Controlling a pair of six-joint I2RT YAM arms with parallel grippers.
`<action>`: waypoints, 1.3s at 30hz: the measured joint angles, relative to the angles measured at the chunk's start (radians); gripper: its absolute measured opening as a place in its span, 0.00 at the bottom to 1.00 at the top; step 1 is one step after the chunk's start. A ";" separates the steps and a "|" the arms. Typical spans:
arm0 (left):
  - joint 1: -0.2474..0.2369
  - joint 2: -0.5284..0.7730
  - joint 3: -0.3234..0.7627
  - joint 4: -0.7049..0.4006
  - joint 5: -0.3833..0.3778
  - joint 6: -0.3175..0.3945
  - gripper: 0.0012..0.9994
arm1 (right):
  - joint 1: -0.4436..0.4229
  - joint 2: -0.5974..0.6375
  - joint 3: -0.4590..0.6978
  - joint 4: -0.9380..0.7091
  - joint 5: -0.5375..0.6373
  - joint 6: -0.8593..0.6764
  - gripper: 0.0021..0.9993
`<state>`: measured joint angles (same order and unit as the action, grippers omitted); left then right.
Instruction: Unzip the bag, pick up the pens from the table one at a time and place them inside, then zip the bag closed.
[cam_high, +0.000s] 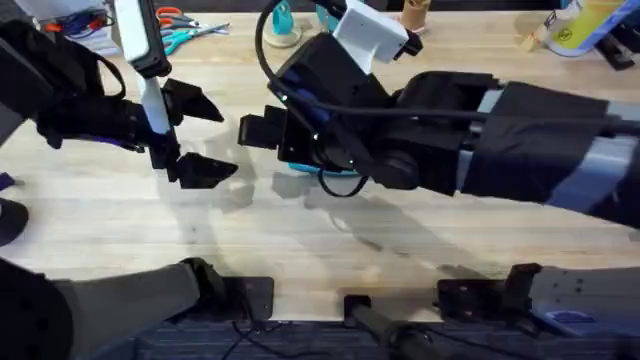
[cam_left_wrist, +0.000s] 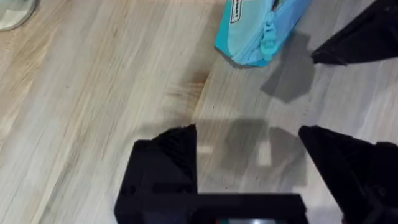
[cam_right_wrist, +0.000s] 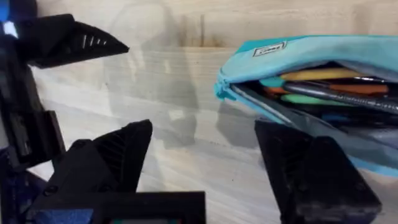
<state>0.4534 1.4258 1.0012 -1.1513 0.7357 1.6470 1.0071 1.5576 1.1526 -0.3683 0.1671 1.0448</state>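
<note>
Overhead view: both arms are over the middle of the table (cam_high: 420, 240). The left gripper (cam_high: 200, 135) sits left of centre, its two black fingers spread apart with nothing between them. The right arm reaches across from the right side, and its bulk covers most of the bag (cam_high: 300, 170); a strip of light blue fabric shows beneath it, just right of the left gripper. Scissors (cam_high: 180, 30) with orange and teal handles lie near the far left edge, well apart from both grippers.

Left wrist view: the left gripper (cam_left_wrist: 249, 152) is open over bare wood. The bag (cam_left_wrist: 258, 31) lies ahead of it, not touching the fingers; one rounded end and a white label are visible.

Right wrist view: the right gripper (cam_right_wrist: 202, 152) is open, holding nothing. The bag (cam_right_wrist: 311, 53) lies on the table beside one finger, its zip undone at this end. Inside the opening, pens (cam_right_wrist: 329, 84) are visible, among them yellow, orange and green barrels and a grey one. Whether that finger touches the bag cannot be told. The left gripper's fingers (cam_right_wrist: 81, 40) show farther off.
</note>
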 joint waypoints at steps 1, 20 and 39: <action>0.000 0.000 0.000 0.000 0.000 0.000 0.99 | 0.001 0.002 0.000 0.000 0.006 0.006 1.00; 0.000 0.000 0.000 0.000 0.000 0.000 0.99 | 0.002 0.116 0.000 0.078 0.073 0.086 1.00; 0.000 0.000 0.000 0.000 0.000 0.000 0.99 | 0.002 0.120 0.000 0.124 0.023 0.092 0.92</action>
<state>0.4534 1.4258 1.0012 -1.1511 0.7357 1.6470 1.0096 1.6780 1.1526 -0.2447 0.1898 1.1370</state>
